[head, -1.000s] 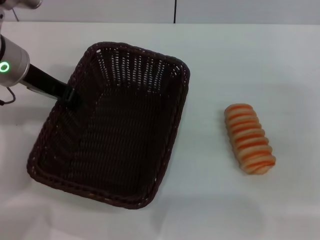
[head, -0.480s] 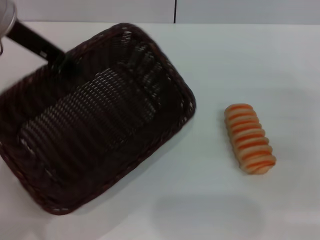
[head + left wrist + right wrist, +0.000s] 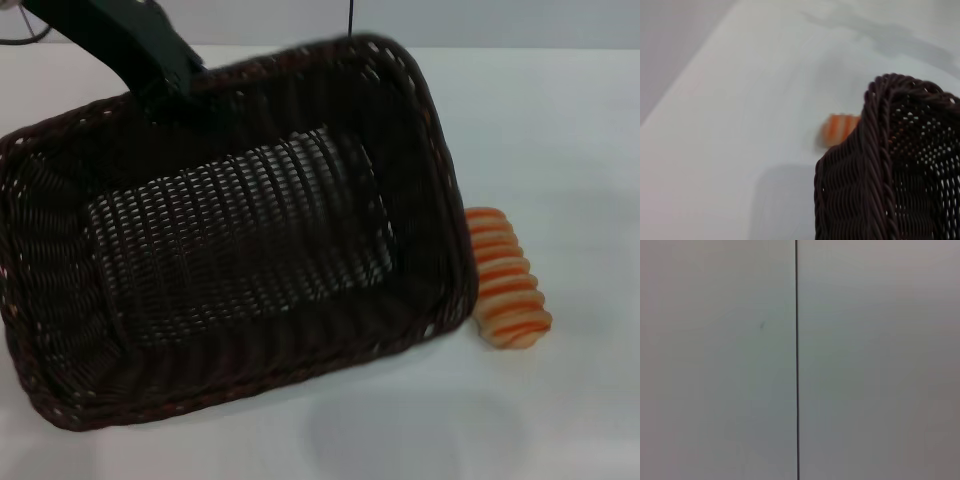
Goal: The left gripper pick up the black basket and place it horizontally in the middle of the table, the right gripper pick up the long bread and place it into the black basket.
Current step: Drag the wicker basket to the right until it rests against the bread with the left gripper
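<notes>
Basket step underway, bread untouched.
Left pincer [image 3: 165, 85] clamps black basket [image 3: 240, 240] rim, held raised over counter [image 3: 560, 120]; long bread [image 3: 508, 290] just beside it. Next: set flat, mid-counter.

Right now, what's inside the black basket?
Nothing: the black basket shows only its bare woven floor. The left hand grips its far rim. The long bread lies outside on the table, its left side hidden behind the basket's right edge.
</notes>
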Robot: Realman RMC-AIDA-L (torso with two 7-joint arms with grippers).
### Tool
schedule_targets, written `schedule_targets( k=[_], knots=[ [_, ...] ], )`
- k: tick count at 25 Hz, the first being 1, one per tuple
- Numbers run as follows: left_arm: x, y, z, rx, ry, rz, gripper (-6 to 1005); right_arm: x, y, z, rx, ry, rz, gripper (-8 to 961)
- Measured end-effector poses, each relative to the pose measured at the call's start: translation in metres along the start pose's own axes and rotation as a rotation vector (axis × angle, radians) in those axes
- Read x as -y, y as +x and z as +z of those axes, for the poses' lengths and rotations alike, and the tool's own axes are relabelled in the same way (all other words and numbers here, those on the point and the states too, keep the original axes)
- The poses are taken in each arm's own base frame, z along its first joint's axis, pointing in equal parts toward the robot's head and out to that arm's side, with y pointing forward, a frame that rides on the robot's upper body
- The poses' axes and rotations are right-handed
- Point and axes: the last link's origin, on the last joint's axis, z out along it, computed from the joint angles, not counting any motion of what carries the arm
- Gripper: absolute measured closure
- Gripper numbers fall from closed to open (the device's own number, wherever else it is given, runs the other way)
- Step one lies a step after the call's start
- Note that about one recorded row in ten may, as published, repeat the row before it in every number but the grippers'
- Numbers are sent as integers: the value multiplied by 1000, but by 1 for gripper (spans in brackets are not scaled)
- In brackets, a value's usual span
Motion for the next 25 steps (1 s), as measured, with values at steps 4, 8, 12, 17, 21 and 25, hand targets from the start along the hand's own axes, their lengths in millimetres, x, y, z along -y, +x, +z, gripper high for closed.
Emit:
schedule_targets(
  k=[4,8,12,17,21,25],
  knots=[
    [-7,8,14,21,-64,105,775,2,0,-4,-4,4,2,147],
    [-11,9,25,42,-100,158,763,1,0,-8,-9,1,4,147],
    [-13,9,33,53,-114,178,752,1,0,-10,-11,1,4,147],
    [-10,2,66,56,-76,166,738,1,-2,-11,-5,1,7,147],
    [-11,-2,77,56,-122,142,726,0,-3,-11,-2,0,8,147],
    [-11,-1,81,46,-114,146,715,0,-5,-10,3,-1,9,148]
  ],
)
